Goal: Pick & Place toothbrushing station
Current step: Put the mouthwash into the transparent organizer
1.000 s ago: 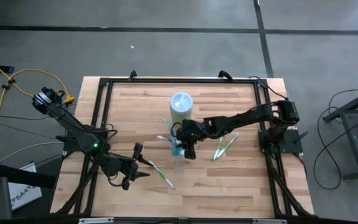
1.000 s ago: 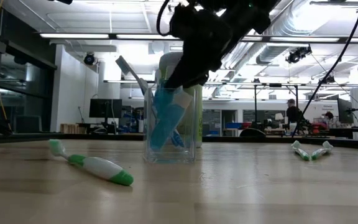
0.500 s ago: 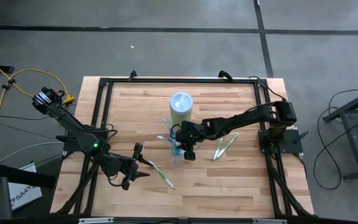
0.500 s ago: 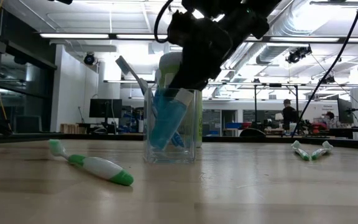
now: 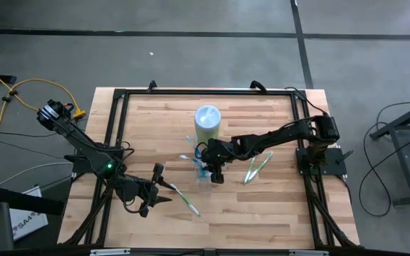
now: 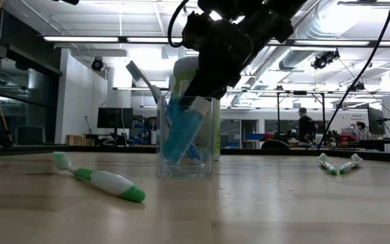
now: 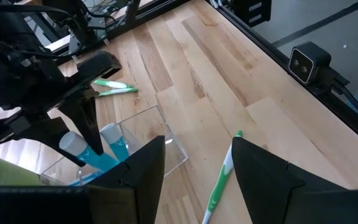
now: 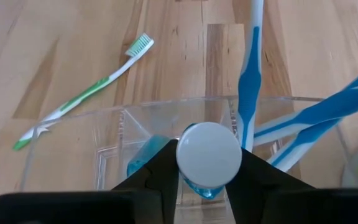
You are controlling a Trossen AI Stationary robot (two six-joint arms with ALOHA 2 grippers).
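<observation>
A clear tumbler [image 5: 203, 179] stands mid-table; it also shows in the low view [image 6: 185, 166]. Blue-and-white toothbrushes [image 8: 250, 81] lean in it, and a second blue tube [image 8: 143, 165] lies lower inside. My right gripper [image 5: 213, 173] is just above the tumbler, shut on a blue toothpaste tube [image 6: 180, 132]. A green-and-white toothbrush [image 5: 186, 201] lies flat on the table near the front. My left gripper [image 5: 155, 192] hovers open by that brush [image 7: 219, 180] and touches nothing. My right gripper pinches the tube's white cap [image 8: 209, 154] between its two fingers [image 8: 166, 171]. It comes from above, slanting down into the tumbler's mouth. The tube stands tilted, cap up, with its blue body [image 6: 175, 146] down inside the tumbler.
A pale green container with a white lid [image 5: 207, 121] stands just behind the tumbler. Two green-and-white toothbrushes [image 5: 257, 167] lie to the tumbler's right. A black frame [image 5: 119, 92] runs around the wooden table top.
My right gripper has stayed about where it was with the tube's cap, staying shut on it. The tube stays in the tumbler.
</observation>
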